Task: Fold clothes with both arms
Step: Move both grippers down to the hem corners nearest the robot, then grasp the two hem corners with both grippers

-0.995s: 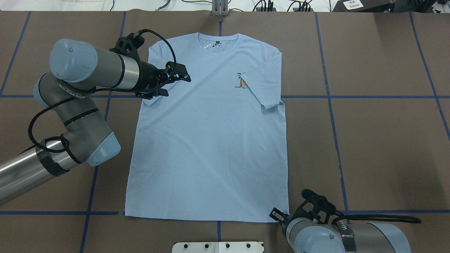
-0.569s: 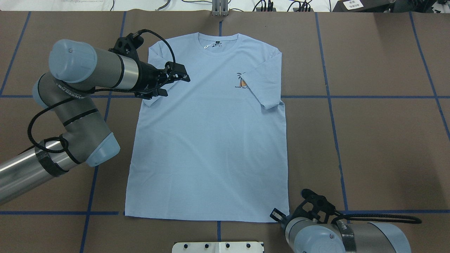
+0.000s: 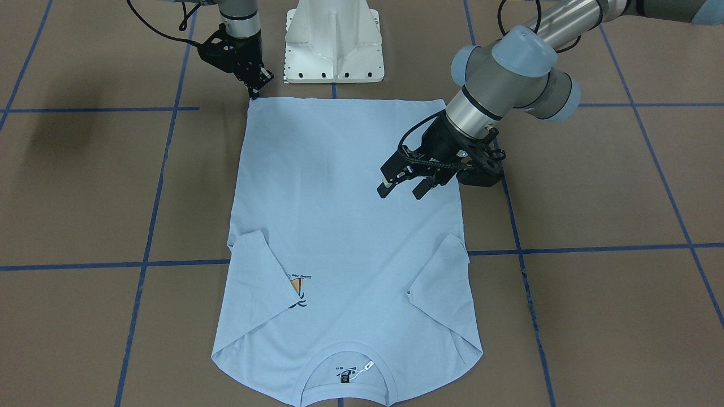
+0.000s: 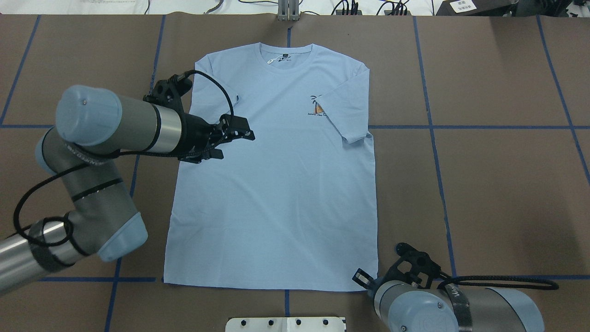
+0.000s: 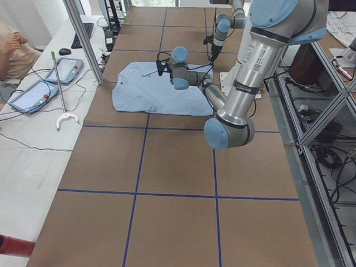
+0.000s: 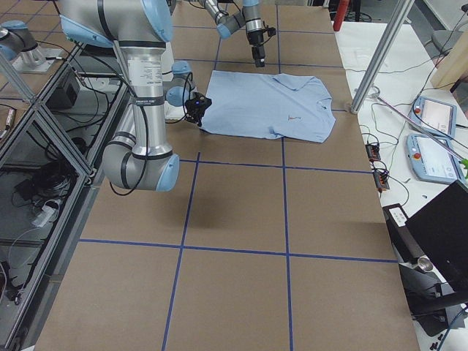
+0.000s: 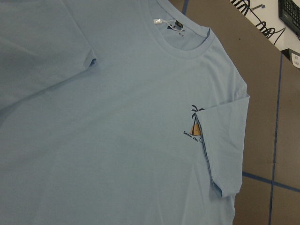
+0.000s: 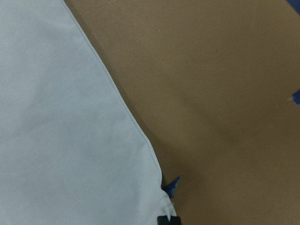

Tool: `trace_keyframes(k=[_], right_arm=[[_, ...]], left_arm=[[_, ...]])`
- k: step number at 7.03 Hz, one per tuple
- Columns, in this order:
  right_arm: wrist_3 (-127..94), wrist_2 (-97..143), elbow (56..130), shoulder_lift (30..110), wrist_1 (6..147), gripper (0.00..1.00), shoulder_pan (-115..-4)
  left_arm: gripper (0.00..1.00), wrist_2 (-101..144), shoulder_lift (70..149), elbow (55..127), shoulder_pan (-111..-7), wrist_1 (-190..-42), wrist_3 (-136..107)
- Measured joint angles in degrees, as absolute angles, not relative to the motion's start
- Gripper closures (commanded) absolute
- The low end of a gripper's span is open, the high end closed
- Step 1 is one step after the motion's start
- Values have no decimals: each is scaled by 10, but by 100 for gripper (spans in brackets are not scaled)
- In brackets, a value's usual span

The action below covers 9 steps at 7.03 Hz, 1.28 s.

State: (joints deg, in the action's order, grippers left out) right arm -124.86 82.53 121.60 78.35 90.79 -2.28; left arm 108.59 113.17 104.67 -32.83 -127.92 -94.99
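Observation:
The light blue T-shirt [image 4: 276, 193] lies flat and face up on the brown table, collar at the far side, and also shows in the front view [image 3: 339, 226]. Both sleeves are folded inward; the right sleeve [image 4: 345, 110] partly covers the palm print [image 7: 196, 126]. The black neck label [image 3: 343, 377] shows inside the collar. My left gripper [image 3: 401, 191] is open and empty, above the shirt's left side at about chest height [image 4: 237, 146]. My right gripper [image 3: 254, 92] sits at the shirt's near right hem corner [image 8: 161, 187], fingers together on it.
The white pedestal base [image 3: 334, 39] stands just behind the hem. Blue tape lines [image 4: 433, 127] cross the table. Cables and a metal post [image 4: 288, 9] line the far edge. Tablets [image 5: 61, 69] lie on a side bench beside a person.
My left arm has drawn back from the folded left sleeve toward the robot, gripper still open; the sleeve now lies uncovered. The right arm has hardly moved.

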Motion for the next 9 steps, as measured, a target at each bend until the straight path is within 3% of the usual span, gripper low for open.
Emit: trace_keyframes(k=[2, 3, 9], right_arm=[[-1247, 827, 1218, 783, 908, 100, -25], [-1246, 829, 1219, 783, 908, 100, -28], [-1245, 830, 1221, 782, 908, 100, -40]], left_arm=[[2, 980, 1036, 1159, -216, -1171, -964], [4, 956, 1015, 1181, -182, -1126, -987], [28, 934, 999, 1183, -124, -971, -1019]])
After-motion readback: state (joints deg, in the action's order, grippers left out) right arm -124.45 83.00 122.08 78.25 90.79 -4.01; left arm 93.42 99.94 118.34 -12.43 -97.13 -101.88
